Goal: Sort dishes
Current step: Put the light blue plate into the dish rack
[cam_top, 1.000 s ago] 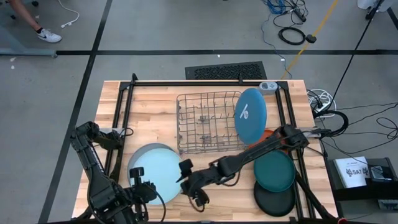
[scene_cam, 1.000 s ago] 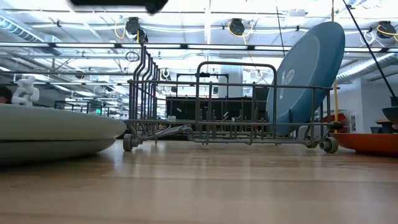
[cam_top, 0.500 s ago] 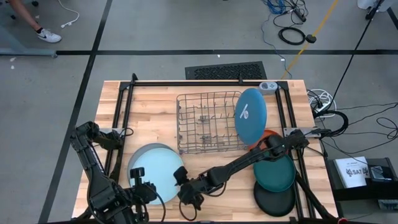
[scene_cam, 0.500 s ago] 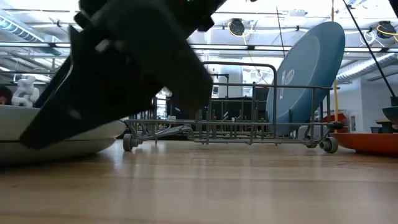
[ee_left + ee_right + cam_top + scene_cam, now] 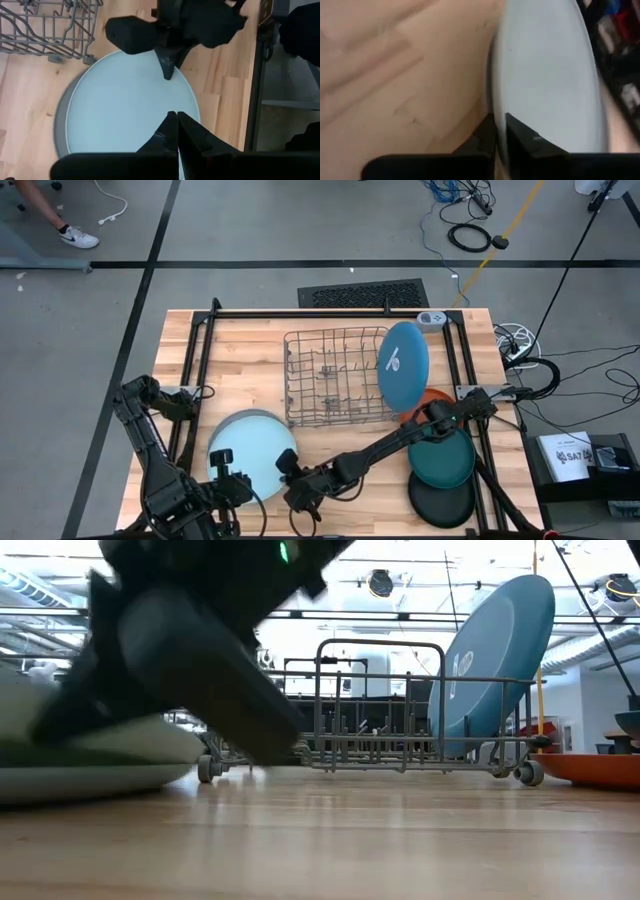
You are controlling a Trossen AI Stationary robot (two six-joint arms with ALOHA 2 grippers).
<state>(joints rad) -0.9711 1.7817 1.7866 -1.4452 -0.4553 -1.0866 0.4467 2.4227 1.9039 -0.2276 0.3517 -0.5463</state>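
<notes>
A pale blue plate (image 5: 248, 460) lies tilted over a grey plate (image 5: 222, 425) at the table's near left. My right gripper (image 5: 284, 466) is down at the pale blue plate's right rim and shut on it. My left gripper (image 5: 174, 121) hangs shut above the near part of that plate, touching nothing. A blue plate (image 5: 402, 367) stands on edge at the right end of the wire rack (image 5: 330, 377). An orange plate (image 5: 432, 396), a teal plate (image 5: 440, 456) and a black plate (image 5: 440, 502) lie at the right. My right gripper pinches the pale blue plate's right rim (image 5: 498, 111) between its two fingers (image 5: 520, 134). The fingers slant down at it from the table's right side. The plate is partly raised over the grey plate.
The wire rack stands in the middle of the table toward its far side. A black frame (image 5: 330, 313) runs around the table, with rails at both sides. Bare wood (image 5: 355, 510) lies between the pale blue plate and the plates at the right.
My right gripper has sunk toward the table and moved a little toward the left, to the pale blue plate's right rim. It has rolled about its own line and shut on the rim. The pale blue plate has shifted a little to the right and tilted; the other plates have stayed where they were.
</notes>
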